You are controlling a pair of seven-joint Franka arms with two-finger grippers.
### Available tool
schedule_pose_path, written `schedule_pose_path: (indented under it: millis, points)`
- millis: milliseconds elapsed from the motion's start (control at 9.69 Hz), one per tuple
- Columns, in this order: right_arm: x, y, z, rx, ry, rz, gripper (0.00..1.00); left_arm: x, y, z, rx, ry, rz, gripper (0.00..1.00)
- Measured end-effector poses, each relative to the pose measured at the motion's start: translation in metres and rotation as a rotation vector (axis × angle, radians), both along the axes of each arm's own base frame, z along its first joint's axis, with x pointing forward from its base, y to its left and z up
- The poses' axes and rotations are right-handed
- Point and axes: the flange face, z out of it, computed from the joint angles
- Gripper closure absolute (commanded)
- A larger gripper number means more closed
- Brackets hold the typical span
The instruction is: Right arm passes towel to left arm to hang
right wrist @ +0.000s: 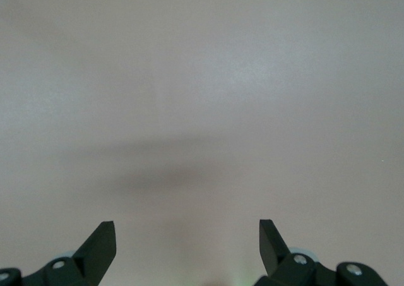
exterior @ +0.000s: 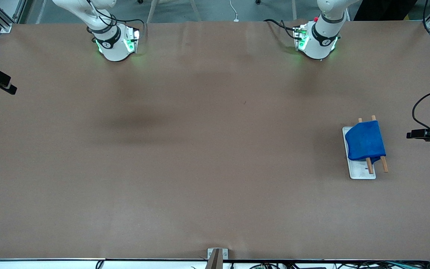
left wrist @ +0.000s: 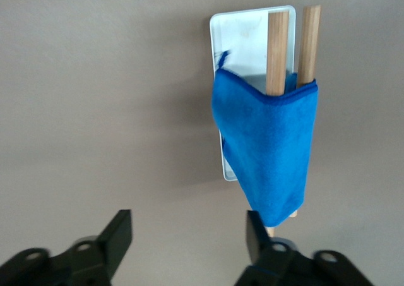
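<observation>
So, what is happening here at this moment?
Nothing is being held. The towel already hangs over the two wooden rods of a small rack, toward the left arm's end of the table. The left gripper is open above the table, with the towel in its view. The right gripper is open over bare table.

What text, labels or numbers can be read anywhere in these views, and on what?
None readable.
The black band on the right arm base has a small white mark, too small to read.
The left arm base band has the same kind of mark, also unreadable.
The towel, its rack and the table show no text.
</observation>
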Motion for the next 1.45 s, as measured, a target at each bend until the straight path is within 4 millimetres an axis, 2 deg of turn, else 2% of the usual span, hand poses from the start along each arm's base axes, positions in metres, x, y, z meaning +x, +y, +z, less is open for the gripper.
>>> schedule_pose_path:
  millis: [206, 413, 723, 1032, 1445]
  points:
    - [0.0, 0.001, -0.001, 0.0, 0.001, 0.001, 0.0, 0.007, -0.015, 0.041, 0.014, -0.07, -0.024, 0.0]
    - [0.001, 0.001, -0.001, 0.0, 0.003, 0.001, 0.0, 0.011, -0.058, 0.089, 0.028, -0.144, -0.032, 0.0]
    - [0.003, 0.001, -0.005, 0.0, 0.009, 0.002, 0.0, 0.007, -0.138, 0.152, 0.047, -0.221, 0.042, 0.0]
    - [0.003, 0.001, -0.005, 0.0, 0.01, 0.002, 0.0, -0.009, -0.205, 0.195, 0.055, -0.258, 0.07, 0.0]
    - [0.003, 0.001, -0.005, 0.0, 0.01, 0.002, 0.0, -0.023, -0.257, 0.221, 0.076, -0.295, 0.013, 0.0]
